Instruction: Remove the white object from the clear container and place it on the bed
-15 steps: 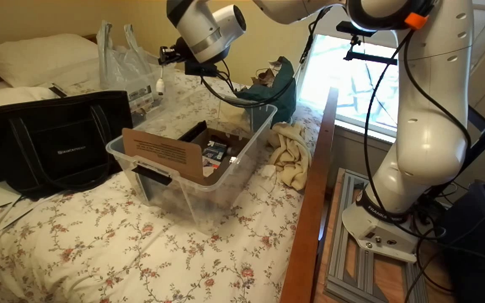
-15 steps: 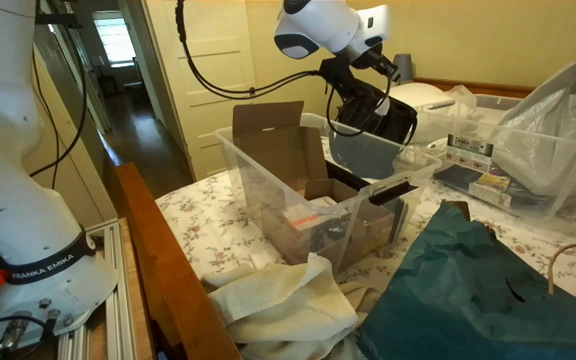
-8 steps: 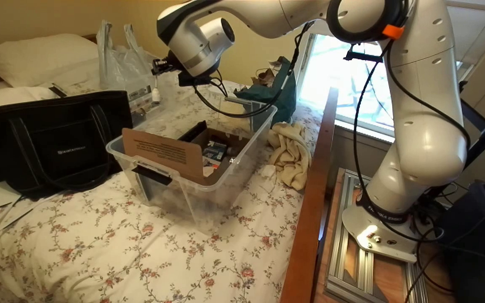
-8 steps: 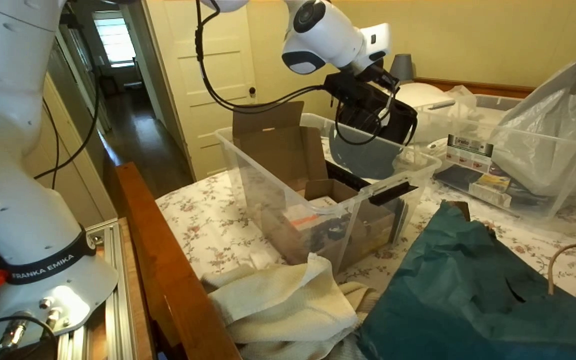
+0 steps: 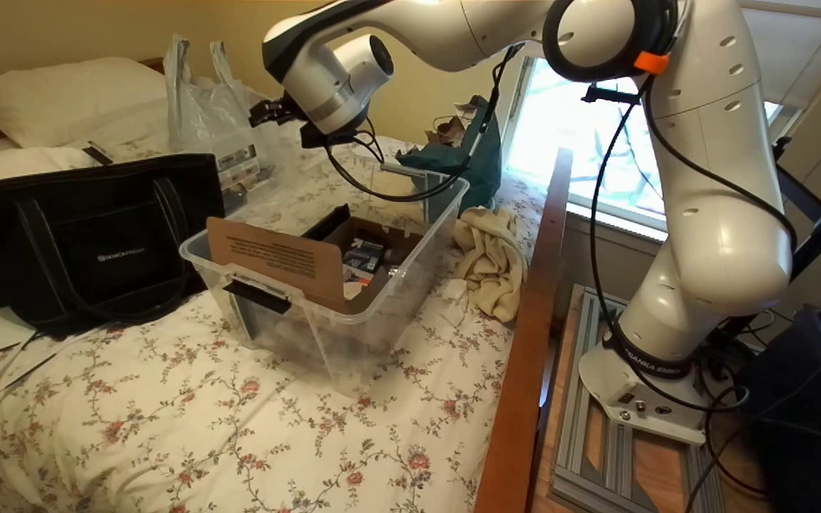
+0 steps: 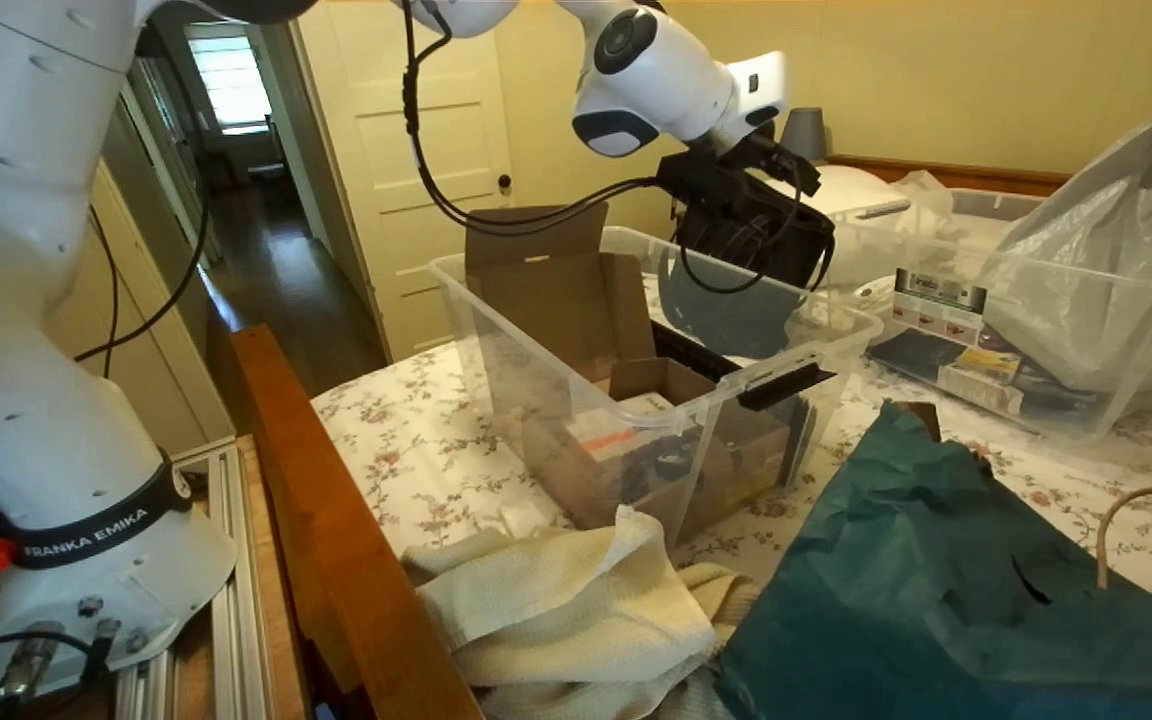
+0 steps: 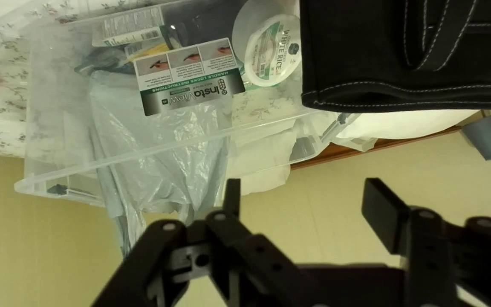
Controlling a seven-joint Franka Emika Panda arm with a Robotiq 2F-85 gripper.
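Observation:
My gripper (image 7: 303,192) stands open in the wrist view, a wide gap between its fingers and nothing in it. In both exterior views the gripper (image 5: 259,114) hangs in the air beyond the clear container (image 5: 328,345), on the black bag's side. That container holds an open cardboard box (image 5: 275,253) with small packages inside. Around it spreads the bed (image 5: 204,434), its cream cover printed with reddish flowers. The white object does not show in any view now; it is hidden or out of view.
A black bag (image 5: 90,242) stands beside the container. Farther back is a second clear tub (image 6: 1066,400) with a grey plastic bag (image 6: 1126,240). A cream blanket (image 6: 586,600) and green bag (image 6: 936,580) lie near the wooden bed rail (image 5: 524,356).
The arm has come down a little. A small white object on a cord hung from the gripper in both earlier moments; now the jaws have opened and it is gone from sight.

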